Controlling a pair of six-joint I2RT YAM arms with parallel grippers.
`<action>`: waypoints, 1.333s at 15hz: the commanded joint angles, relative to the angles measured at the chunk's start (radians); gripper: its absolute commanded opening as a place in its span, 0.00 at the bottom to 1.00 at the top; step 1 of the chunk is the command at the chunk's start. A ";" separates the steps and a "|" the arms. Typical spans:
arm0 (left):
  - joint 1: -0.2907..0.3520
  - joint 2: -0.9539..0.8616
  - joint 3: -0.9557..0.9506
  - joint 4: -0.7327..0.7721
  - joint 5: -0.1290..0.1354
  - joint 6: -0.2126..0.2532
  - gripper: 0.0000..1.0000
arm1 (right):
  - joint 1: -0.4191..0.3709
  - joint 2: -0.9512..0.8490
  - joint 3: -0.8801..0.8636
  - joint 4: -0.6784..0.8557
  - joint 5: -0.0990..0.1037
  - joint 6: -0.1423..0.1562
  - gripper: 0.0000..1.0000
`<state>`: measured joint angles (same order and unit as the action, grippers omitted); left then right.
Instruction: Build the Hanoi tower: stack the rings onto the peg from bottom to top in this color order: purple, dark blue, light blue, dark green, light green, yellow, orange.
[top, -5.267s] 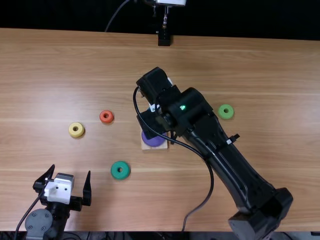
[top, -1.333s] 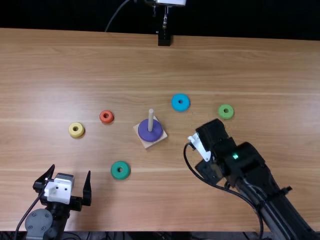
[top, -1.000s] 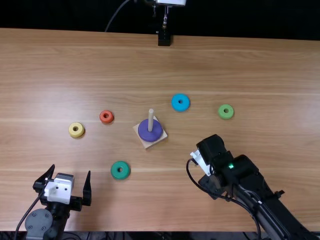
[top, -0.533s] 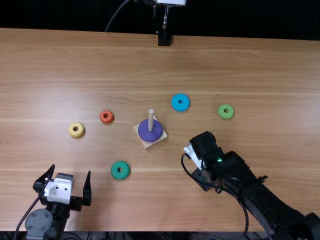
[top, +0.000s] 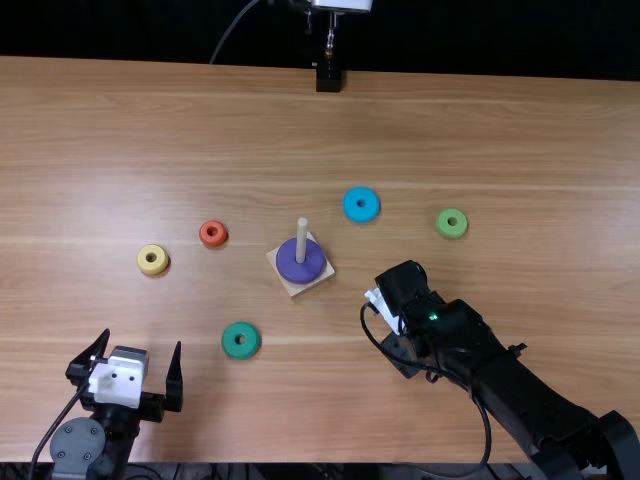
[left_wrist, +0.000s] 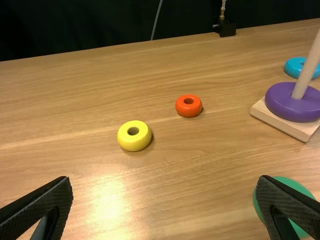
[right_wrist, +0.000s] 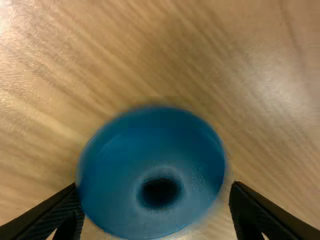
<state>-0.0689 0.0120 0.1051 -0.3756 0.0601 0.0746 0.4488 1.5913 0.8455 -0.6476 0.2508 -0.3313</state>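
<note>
Hanoi tower peg (top: 302, 238), purple ring (top: 299, 268) around it, stands well in from the tabletop's near edge, the right gripper (top: 386, 312) wide about the dark blue ring (right_wrist: 150, 165), the left gripper (top: 143, 340) wide and empty near that edge.

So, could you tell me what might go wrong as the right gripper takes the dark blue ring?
The right gripper's open fingers straddle the dark blue ring about evenly, but closing might still shove or tilt it. Later, a ring lowered off-centre could catch on the upright peg and nudge its wooden base.
</note>
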 joint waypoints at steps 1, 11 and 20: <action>0.011 -0.012 -0.105 -0.079 0.015 0.014 1.00 | -0.002 0.018 0.006 -0.001 0.049 0.011 1.00; 0.011 -0.012 -0.105 -0.079 0.015 0.014 1.00 | -0.013 -0.071 0.050 -0.013 0.036 0.565 1.00; 0.011 -0.012 -0.105 -0.079 0.015 0.014 1.00 | -0.082 -0.086 0.050 0.011 -0.137 0.549 1.00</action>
<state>-0.0689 0.0116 0.1051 -0.3748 0.0597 0.0757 0.3866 1.5188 0.8715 -0.6384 0.1215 0.2089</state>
